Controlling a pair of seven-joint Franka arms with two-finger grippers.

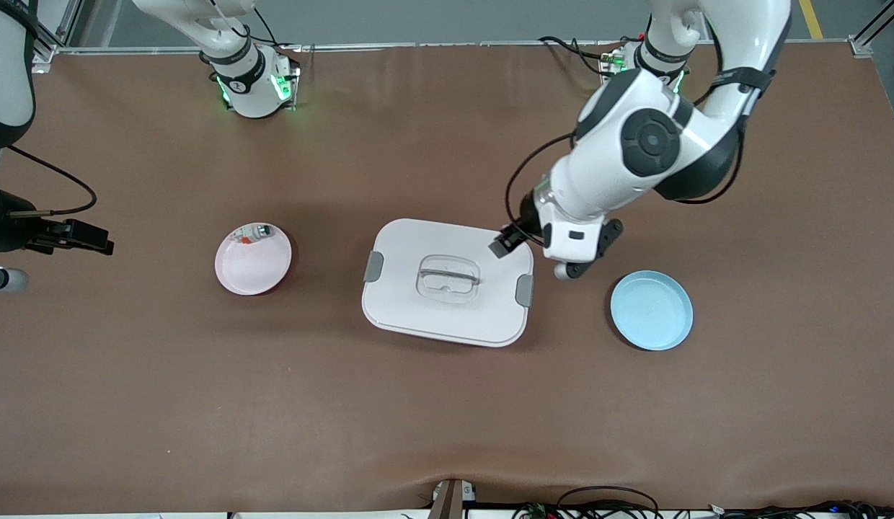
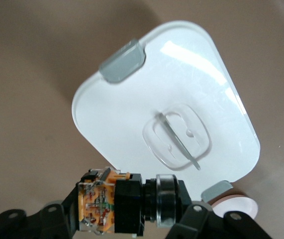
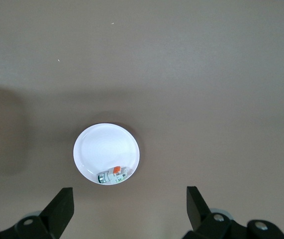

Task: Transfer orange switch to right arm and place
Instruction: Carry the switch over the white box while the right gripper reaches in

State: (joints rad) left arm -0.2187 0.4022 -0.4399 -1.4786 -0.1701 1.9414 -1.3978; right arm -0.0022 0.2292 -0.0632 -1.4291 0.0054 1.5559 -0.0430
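My left gripper (image 2: 127,211) clamps the switch (image 2: 124,201) over the box lid (image 1: 447,281); my right gripper (image 3: 129,206) waits, fingers apart, above the pink plate (image 3: 89,144)

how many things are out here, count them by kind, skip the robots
plates: 2, pink plate and blue plate
lidded boxes: 1, white box
switches: 2, orange switch held in the left hand, whitish-grey piece on the pink plate
total: 5
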